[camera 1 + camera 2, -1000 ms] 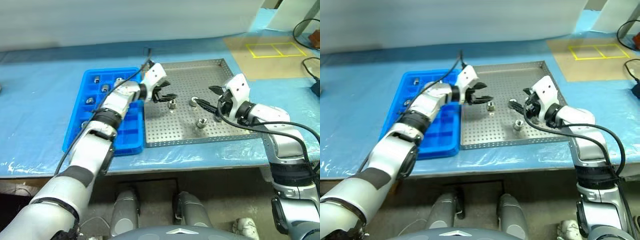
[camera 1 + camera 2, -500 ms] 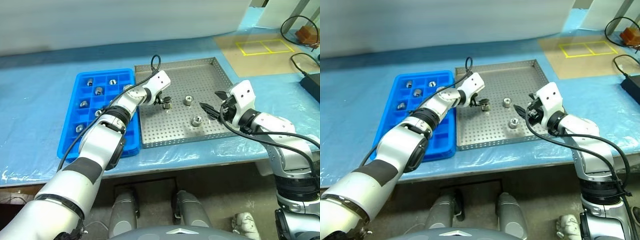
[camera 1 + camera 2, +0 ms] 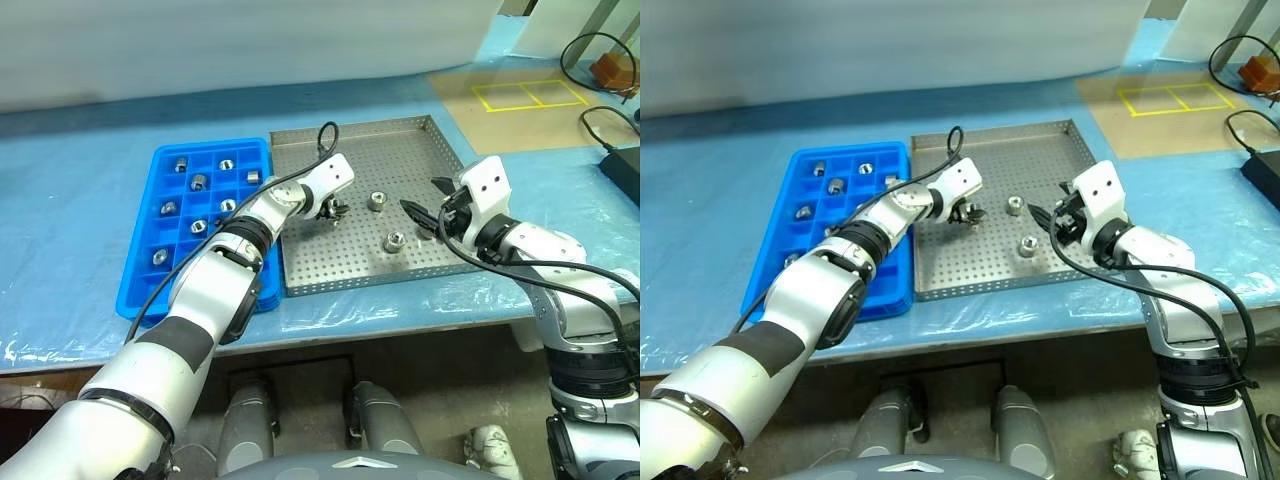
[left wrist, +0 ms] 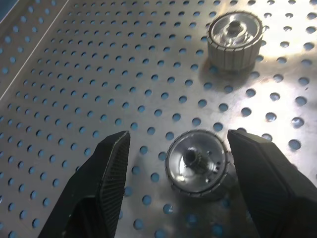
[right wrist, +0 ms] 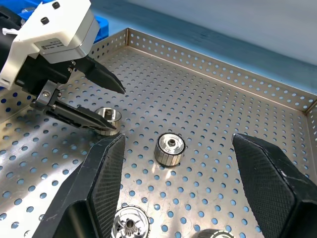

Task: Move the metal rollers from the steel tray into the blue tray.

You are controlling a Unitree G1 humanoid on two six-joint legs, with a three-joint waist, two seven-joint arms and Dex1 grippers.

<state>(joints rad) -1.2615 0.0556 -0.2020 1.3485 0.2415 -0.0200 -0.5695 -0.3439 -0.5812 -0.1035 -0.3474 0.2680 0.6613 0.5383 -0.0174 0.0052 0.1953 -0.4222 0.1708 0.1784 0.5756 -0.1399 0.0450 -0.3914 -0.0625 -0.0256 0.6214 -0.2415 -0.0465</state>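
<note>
Left gripper [image 4: 173,163]: jaws spread, straddling a metal roller [image 4: 196,162] on the steel tray [image 3: 420,258], not yet clamped.
Tip: centre the roller between the fingers [image 4: 111,163], then squeeze evenly.
Right gripper [image 5: 176,163]: jaws released, holding nothing.

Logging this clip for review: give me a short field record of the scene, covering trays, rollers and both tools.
steel tray: perforated, right of the blue tray, on blue-covered table
blue tray: gridded, several rollers already in compartments
rollers left in steel tray: four
target roller: upright, between the left tool's fingers, not yet gripped
second roller: free, mid-tray
third and fourth rollers: free, nearer the front rim
left tool: open, straddling target roller
right tool: open, above the tray, holding nothing
</note>
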